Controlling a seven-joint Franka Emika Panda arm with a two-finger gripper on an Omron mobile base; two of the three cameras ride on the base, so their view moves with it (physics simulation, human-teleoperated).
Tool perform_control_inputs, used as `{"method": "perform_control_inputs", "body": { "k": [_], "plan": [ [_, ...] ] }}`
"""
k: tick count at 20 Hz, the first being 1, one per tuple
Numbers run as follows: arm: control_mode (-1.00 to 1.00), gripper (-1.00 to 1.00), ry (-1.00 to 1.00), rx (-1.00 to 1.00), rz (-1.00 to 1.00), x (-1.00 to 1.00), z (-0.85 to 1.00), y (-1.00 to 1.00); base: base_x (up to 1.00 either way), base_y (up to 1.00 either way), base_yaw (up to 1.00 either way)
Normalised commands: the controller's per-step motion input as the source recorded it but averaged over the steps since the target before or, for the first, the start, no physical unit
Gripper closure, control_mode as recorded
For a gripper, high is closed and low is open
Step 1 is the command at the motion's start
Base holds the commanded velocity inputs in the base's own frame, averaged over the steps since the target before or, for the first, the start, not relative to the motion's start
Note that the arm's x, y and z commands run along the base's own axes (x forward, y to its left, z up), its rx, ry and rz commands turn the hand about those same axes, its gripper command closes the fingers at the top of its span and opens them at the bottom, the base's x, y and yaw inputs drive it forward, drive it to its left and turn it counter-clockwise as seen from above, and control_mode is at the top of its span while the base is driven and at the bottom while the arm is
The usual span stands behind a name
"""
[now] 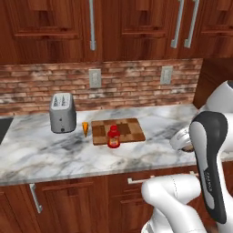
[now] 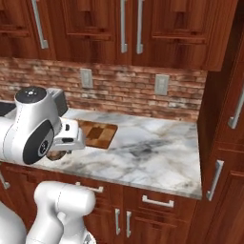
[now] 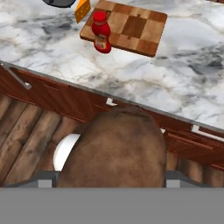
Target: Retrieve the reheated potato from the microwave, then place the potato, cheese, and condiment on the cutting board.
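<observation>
the gripper (image 3: 111,183) is clamped on the potato (image 3: 114,148), holding it above the counter's (image 1: 41,150) front edge. the condiment (image 1: 113,137) stands at the front edge of the cutting board (image 1: 125,129), overlapping it. the cheese (image 1: 85,129) sits on the counter just beside the board, near the toaster (image 1: 62,113)

Red brick backsplash (image 1: 113,82) runs between dark wood cabinets (image 1: 136,22) and marble counter (image 1: 45,154).

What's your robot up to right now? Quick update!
Gripper shut on potato, short of the counter. Cutting board ahead; condiment at its edge, cheese beside it.
</observation>
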Motion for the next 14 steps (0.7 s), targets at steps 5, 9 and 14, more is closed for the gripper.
{"method": "perform_control_inputs", "body": {
  "k": [5,9,14],
  "plan": [
    [1.0,1.0,0.0,0.0,0.0,0.0,0.0,0.0,0.58,0.26,-0.01],
    [1.0,1.0,0.0,0.0,0.0,0.0,0.0,0.0,0.22,0.24,0.0],
    [1.0,1.0,0.0,0.0,0.0,0.0,0.0,0.0,0.09,0.37,0.0]
  ]
}}
